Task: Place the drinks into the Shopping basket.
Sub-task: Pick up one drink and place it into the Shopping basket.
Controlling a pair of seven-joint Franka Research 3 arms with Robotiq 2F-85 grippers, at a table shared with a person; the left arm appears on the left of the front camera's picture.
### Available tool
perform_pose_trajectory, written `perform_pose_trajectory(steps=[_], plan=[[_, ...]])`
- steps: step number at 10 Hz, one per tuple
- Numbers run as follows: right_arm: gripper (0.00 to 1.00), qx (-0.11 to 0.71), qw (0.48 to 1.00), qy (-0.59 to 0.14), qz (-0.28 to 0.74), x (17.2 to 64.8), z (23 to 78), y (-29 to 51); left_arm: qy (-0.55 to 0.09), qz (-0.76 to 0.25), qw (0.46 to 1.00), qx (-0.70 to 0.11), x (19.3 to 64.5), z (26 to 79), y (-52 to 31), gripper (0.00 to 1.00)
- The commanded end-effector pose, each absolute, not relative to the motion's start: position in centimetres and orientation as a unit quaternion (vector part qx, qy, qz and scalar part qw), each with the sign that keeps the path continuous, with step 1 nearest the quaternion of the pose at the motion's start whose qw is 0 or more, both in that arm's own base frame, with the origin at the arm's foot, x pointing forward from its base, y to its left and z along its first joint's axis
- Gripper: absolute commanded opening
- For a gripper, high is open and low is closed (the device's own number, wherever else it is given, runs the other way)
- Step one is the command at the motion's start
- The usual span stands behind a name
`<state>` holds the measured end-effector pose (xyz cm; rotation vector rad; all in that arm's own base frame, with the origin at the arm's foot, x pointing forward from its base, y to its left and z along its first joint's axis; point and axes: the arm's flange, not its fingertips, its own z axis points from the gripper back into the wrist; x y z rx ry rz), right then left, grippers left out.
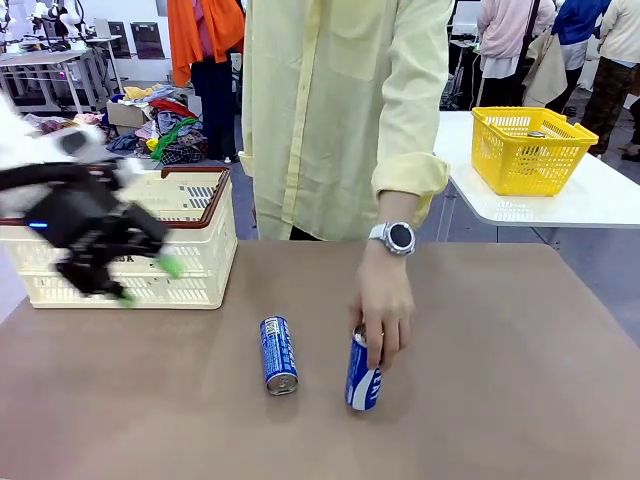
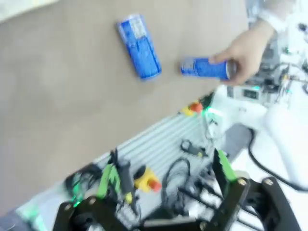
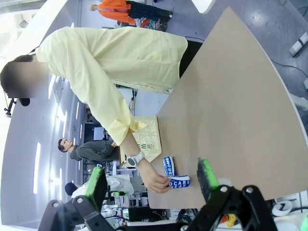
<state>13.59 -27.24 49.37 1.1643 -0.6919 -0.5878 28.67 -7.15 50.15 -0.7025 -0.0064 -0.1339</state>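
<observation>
Front view puts the drinks on the brown worktop [image 1: 500, 400], near its middle and well apart from the Shopping basket [image 1: 205, 250] at the far left corner. One blue can [image 1: 279, 355] lies on its side, and the second blue can [image 1: 363, 378] just beside it leans under the person's hand [image 1: 383, 305], which grips its top. The left fingers [image 1: 172, 266], blurred, hang in front of the basket, spread wide and holding nothing; the left wrist view shows the same wide gap. The right fingers [image 3: 206, 172] stand wide apart too, empty, high over the worktop. The likeliest trouble, as I judge it, is a reach for the second blue can while the hand is on it, pinching the hand or knocking the can over. The lying can could also roll away if one finger nudges it first. Count: two cans, both blue; one Shopping basket; one yellow basket [image 1: 530, 150] on the next table; one hand.
</observation>
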Motion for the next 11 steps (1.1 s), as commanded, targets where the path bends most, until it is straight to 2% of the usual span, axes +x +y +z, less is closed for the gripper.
perform_pose_trajectory(steps=[1, 4, 6, 8, 9, 11], plan=[[1.0, 0.534, 0.733, -0.332, -0.259, 13.5, 49.6, -27.3, -0.005, -0.126, 0.908, -0.399, 27.4, 49.6, -1.4, 1.0], [1.0, 0.534, 0.733, -0.332, -0.259, 13.5, 49.6, -27.3, -0.02, -0.146, 0.856, -0.495, 26.5, 48.0, 3.3, 1.0], [1.0, 0.534, 0.733, -0.332, -0.259, 13.5, 49.6, -27.3, -0.006, -0.151, 0.858, -0.49, 26.8, 47.4, 2.8, 1.0], [1.0, 0.534, 0.733, -0.332, -0.259, 13.5, 49.6, -27.3, 0.032, -0.132, 0.883, -0.45, 28.9, 47.3, -2.8, 1.0], [1.0, 0.534, 0.733, -0.332, -0.259, 13.5, 49.6, -27.3, 0.054, -0.099, 0.906, -0.408, 30.1, 47.0, -7.0, 1.0], [1.0, 0.534, 0.733, -0.332, -0.259, 13.5, 49.6, -27.3, 0.088, -0.105, 0.943, -0.305, 32.5, 45.6, -16.3, 1.0]])
